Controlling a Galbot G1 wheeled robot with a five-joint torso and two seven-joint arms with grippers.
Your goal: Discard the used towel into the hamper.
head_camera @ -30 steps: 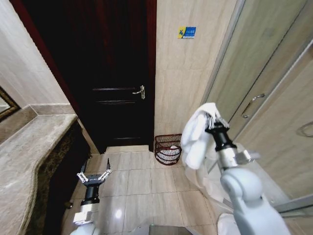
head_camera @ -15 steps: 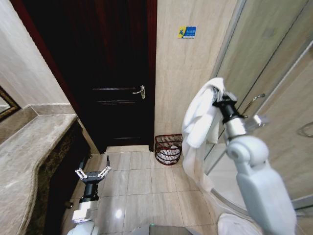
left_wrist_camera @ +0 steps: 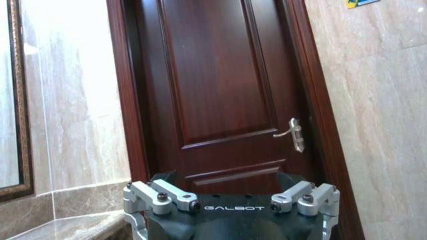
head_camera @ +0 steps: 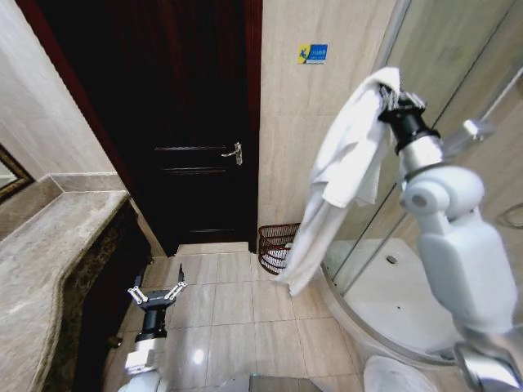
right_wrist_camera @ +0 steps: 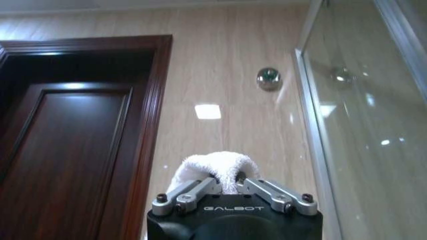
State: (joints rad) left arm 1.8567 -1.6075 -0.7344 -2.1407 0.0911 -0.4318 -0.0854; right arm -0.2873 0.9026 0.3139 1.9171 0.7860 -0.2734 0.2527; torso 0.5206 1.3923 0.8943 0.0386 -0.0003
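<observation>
Left end effector (head_camera: pixel 157 295) low over floor by surface (head_camera: pixel 57 245), fingers spread wide, idle, same spot as second ago. Hamper (head_camera: pixel 274 243) on floor at wall foot beside door (head_camera: pixel 184 122), partly behind towel tail. Right end effector (head_camera: pixel 395 100) clamped on towel (head_camera: pixel 347 163), risen from chest height to high beside shower glass (head_camera: pixel 458 73). Towel now hangs free, full length; reads as lift still under way, carry to hamper not yet begun.

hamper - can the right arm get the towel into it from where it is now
Probably not yet: the right hand holds the towel high by the shower glass, while the hamper sits low on the floor, apart from it.
</observation>
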